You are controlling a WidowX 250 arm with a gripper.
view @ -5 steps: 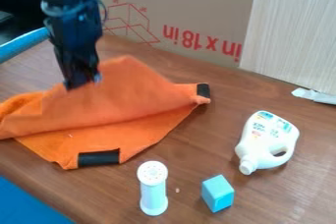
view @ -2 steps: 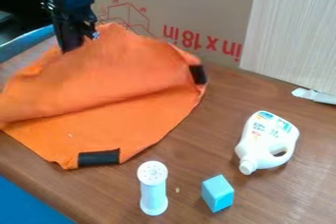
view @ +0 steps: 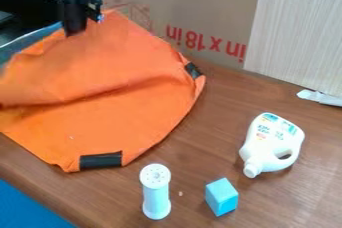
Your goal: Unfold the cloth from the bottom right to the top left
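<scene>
Mostly unfolded, the cloth (view: pixel 127 122) awaits flattening toward nine o'clock, its eleven-o'clock edge pinched in the hand (view: pixel 83 23).

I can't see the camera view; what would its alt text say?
A black robot claw is at the upper edge of a partly unfolded orange cloth on a brown wooden table. In front stand a white shaker and a light-blue block, with a white jug to the right.
</scene>
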